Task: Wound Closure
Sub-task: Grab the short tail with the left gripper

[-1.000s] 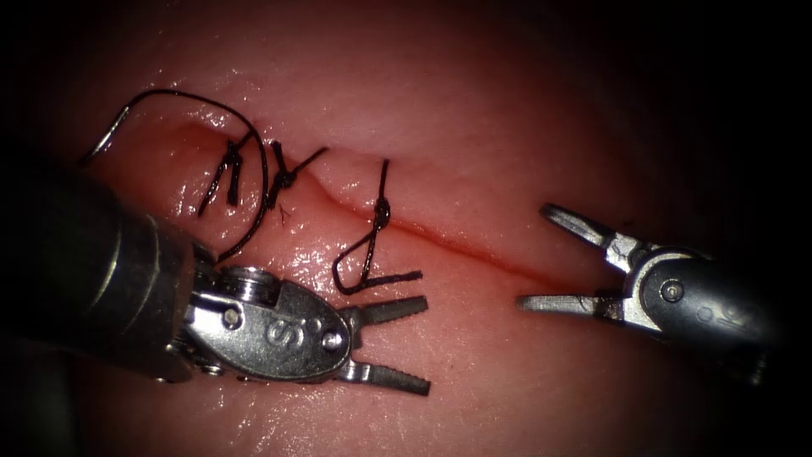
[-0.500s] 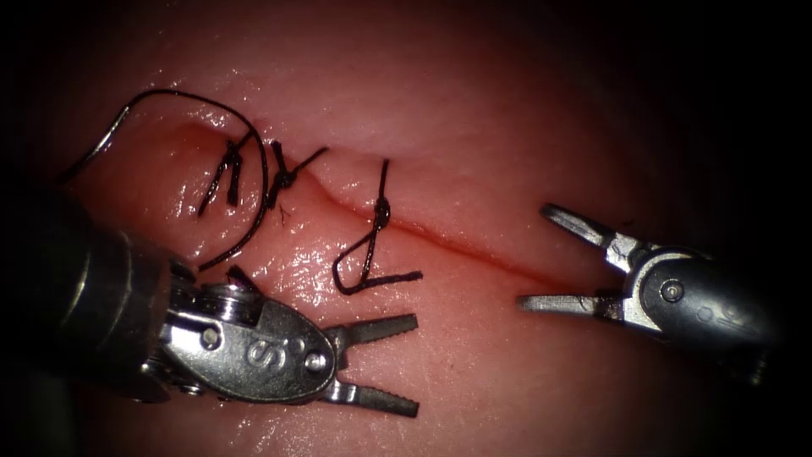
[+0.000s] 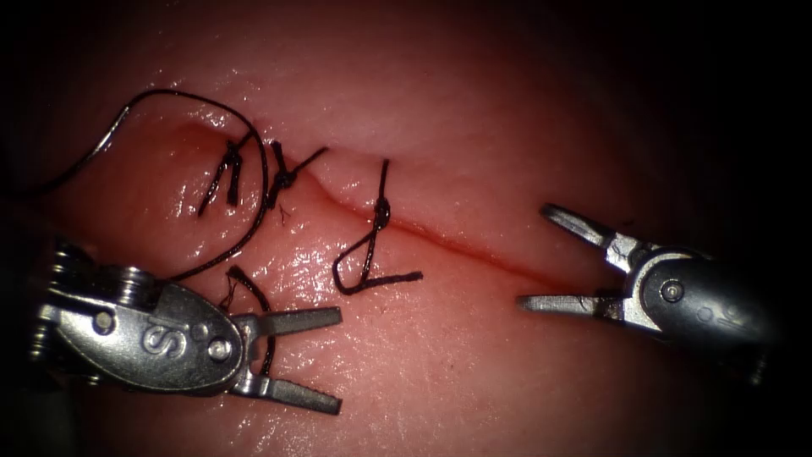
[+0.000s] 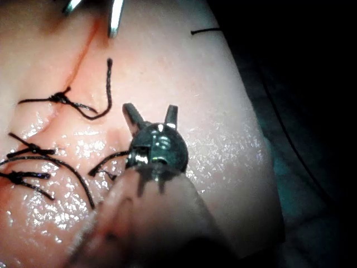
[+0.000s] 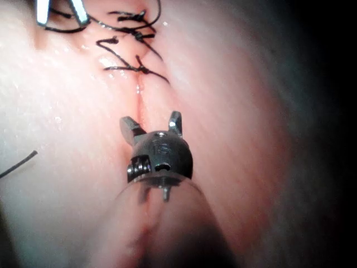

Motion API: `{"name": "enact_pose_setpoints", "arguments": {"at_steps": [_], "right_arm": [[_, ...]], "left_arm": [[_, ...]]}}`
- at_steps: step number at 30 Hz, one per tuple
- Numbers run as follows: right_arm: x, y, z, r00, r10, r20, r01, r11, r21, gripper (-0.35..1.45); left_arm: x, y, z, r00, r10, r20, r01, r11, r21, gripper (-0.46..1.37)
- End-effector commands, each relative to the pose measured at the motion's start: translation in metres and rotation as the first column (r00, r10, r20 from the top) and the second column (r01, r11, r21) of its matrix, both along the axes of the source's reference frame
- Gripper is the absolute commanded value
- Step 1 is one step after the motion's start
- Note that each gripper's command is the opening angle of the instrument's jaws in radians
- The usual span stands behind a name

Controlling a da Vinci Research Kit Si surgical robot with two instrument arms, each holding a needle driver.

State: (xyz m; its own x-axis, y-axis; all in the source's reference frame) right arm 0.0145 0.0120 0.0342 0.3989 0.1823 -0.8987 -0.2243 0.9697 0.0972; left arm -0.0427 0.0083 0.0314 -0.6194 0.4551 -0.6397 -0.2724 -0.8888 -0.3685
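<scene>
**Two open claws, nothing held**

Left claw (image 3: 338,360): spread wide, empty, and drawn back leftward from its place a second ago. Right claw (image 3: 533,256): spread just as wide, also empty, parked with no change of place.

Hard against the root of the left claw's jaws, a short dark curl of thread (image 3: 254,300), crossing behind them. Best to keep the backing-off slow and level, jaws apart, so as not to snag that curl or tug the knots beyond it. Judged worth lifting slightly off the wet tissue (image 3: 474,381) rather than dragging across it.

Farther out, up and away from the left claw: three stitches (image 3: 382,211) tied across the cut (image 3: 474,250), with a loose tail (image 3: 381,279) bent back toward the claw. Beyond those, a long strand (image 3: 203,101) arching over the far end and off to the left. No telling the needle apart from that strand.

Long axis of the cut: slanting from above the left claw down to the right claw, unstitched end pointing between the right claw's jaws.
</scene>
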Motion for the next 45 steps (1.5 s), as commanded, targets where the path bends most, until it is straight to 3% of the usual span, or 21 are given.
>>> {"name": "enact_pose_setpoints", "arguments": {"at_steps": [1, 9, 15, 17, 19, 23, 45], "right_arm": [[0.0000, 0.0000, 0.0000, 1.000, 0.001, 0.000, -0.001, 1.000, -0.001, 0.70], [0.0000, 0.0000, 0.0000, 1.000, 0.001, 0.000, -0.001, 1.000, -0.001, 0.70], [0.0000, 0.0000, 0.0000, 1.000, 0.001, 0.000, -0.001, 1.000, -0.001, 0.70], [0.0000, 0.0000, 0.0000, 1.000, 0.001, 0.000, -0.001, 1.000, -0.001, 0.70], [0.0000, 0.0000, 0.0000, 1.000, 0.001, 0.000, -0.001, 1.000, -0.001, 0.70], [0.0000, 0.0000, 0.0000, 1.000, 0.001, 0.000, -0.001, 1.000, -0.001, 0.70], [0.0000, 0.0000, 0.0000, 1.000, 0.001, 0.000, -0.001, 1.000, -0.001, 0.70]], "left_arm": [[-0.0001, 0.0004, -0.0002, 1.000, -0.009, -0.006, 0.009, 1.000, -0.001, 0.44], [-0.0002, 0.0021, -0.0014, 0.999, -0.036, -0.027, 0.034, 0.998, -0.049, 0.49], [-0.0015, 0.0032, -0.0016, 0.997, -0.072, -0.012, 0.070, 0.993, -0.099, 0.43], [-0.0023, 0.0030, -0.0012, 0.997, -0.072, -0.015, 0.070, 0.992, -0.106, 0.47], [-0.0030, 0.0029, -0.0008, 0.997, -0.074, -0.014, 0.072, 0.992, -0.106, 0.63], [-0.0039, 0.0027, 0.0000, 0.997, -0.080, -0.019, 0.077, 0.991, -0.112, 0.72], [-0.0048, 0.0024, 0.0030, 0.991, -0.103, -0.090, 0.092, 0.989, -0.118, 0.55]]}}
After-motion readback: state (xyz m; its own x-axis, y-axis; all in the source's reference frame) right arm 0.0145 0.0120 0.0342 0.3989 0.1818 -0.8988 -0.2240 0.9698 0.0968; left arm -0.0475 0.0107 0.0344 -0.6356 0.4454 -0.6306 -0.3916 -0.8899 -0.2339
